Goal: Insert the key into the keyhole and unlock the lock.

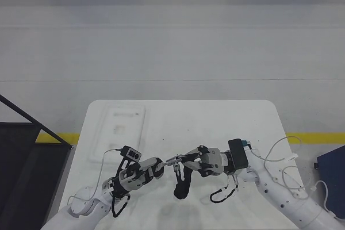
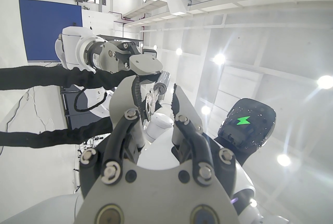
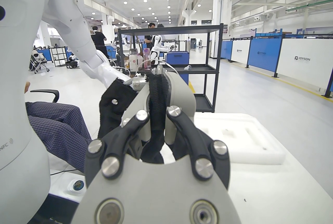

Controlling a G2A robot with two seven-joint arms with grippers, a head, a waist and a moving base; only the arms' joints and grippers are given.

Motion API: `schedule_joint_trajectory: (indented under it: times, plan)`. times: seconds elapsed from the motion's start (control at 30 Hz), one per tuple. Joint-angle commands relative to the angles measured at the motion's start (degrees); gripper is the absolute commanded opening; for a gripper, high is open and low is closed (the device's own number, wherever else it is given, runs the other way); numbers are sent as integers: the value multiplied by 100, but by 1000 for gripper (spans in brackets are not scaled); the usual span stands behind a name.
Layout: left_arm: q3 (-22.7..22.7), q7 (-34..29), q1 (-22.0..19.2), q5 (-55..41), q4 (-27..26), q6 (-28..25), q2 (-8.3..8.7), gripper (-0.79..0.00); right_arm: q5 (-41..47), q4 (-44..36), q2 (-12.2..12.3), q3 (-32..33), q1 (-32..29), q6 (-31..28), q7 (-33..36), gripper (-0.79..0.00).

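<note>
My right gripper (image 3: 156, 74) pinches the lock (image 2: 163, 79). My left gripper (image 2: 156, 96) stands spread around the key (image 2: 150, 103), which seems seated in the lock's end. Insertion looks done. Next: close on it, then twist.

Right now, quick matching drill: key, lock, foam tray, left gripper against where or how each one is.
1 key
2 lock
3 foam tray
4 left gripper

a lying on the table
b fingers apart
c clamped in the right gripper
d between the left fingers, tip at the lock's silver end

Pairs: 1-d, 2-c, 3-a, 4-b
</note>
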Motion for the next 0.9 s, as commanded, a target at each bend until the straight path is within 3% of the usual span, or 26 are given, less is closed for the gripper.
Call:
schedule_joint_trajectory:
  times: [0.0,0.1,0.23,0.33,0.6,0.87]
  plan:
    - [-15,-23,20,20,-4,9,-16,-616,-4,9,-2,-1,-4,0,7,-785]
    - [-55,-25,46,98,1,-21,-40,-579,7,15,-4,3,-9,0,0,-785]
    - [-83,-57,89,261,-9,-59,-71,-597,14,14,-5,0,-15,0,4,-785]
    - [-135,-27,106,456,-13,-160,-92,-785,11,12,-4,1,-21,0,5,-785]
    - [-273,151,112,1149,-50,-506,-149,-785,-4,12,1,11,-41,0,-10,-785]
    - [-484,566,64,3048,20,-1397,-201,-785,-14,8,5,31,-66,0,-32,-785]
